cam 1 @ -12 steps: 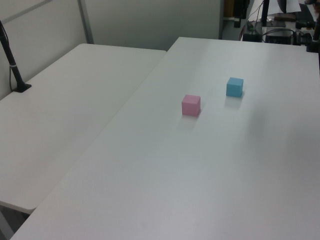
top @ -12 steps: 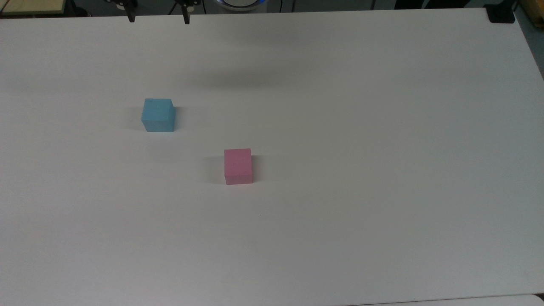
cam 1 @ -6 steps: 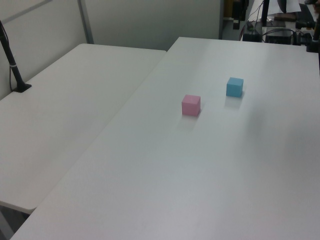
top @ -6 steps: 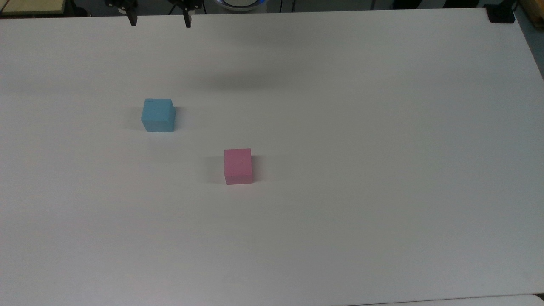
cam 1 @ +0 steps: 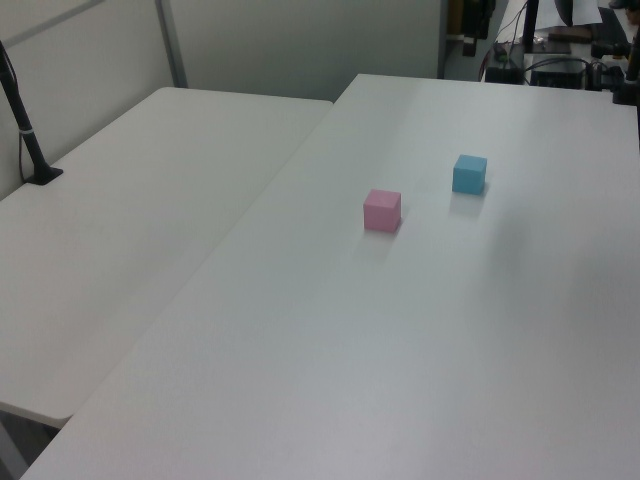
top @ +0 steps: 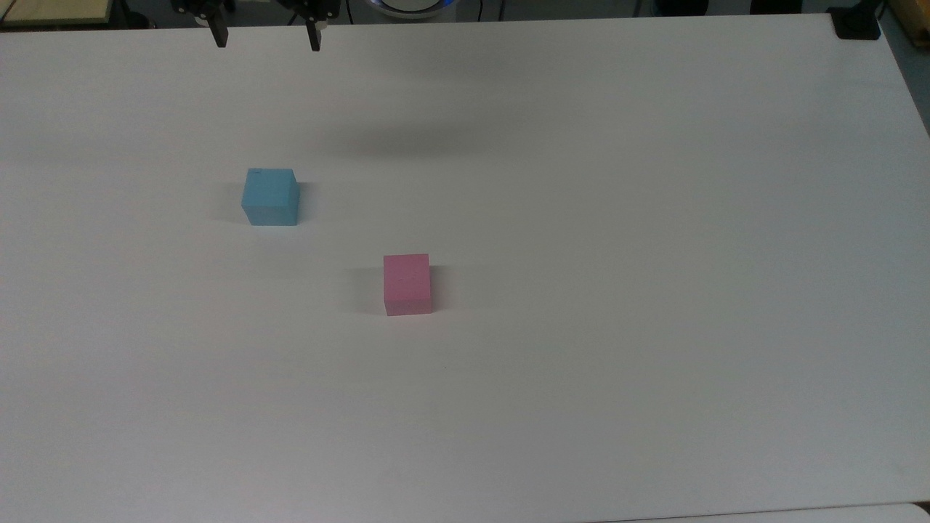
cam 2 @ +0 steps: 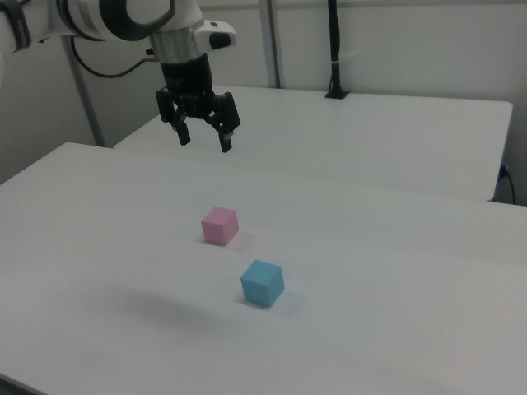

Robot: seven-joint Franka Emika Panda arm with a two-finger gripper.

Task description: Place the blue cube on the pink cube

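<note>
The blue cube (top: 270,196) rests on the white table (top: 581,218), left of centre in the top view; it also shows as the blue cube (cam 1: 469,174) and the blue cube (cam 2: 263,283). The pink cube (top: 407,284) sits apart from it, lower right in the top view, and appears again as the pink cube (cam 1: 382,211) and the pink cube (cam 2: 220,225). My gripper (top: 265,41) hangs open high above the table at the top view's upper edge, well clear of both cubes. In the right view the gripper (cam 2: 204,140) has its fingers spread with nothing between them.
A second white table (cam 1: 120,230) adjoins on the left view's left, with a black post (cam 1: 25,125) clamped at its edge. A black clamp (top: 856,23) sits at the top view's upper right corner. Cables and equipment (cam 1: 560,60) lie beyond the far edge.
The gripper has shifted slightly left and a little lower in the top view, staying open. Both cubes are where they were.
</note>
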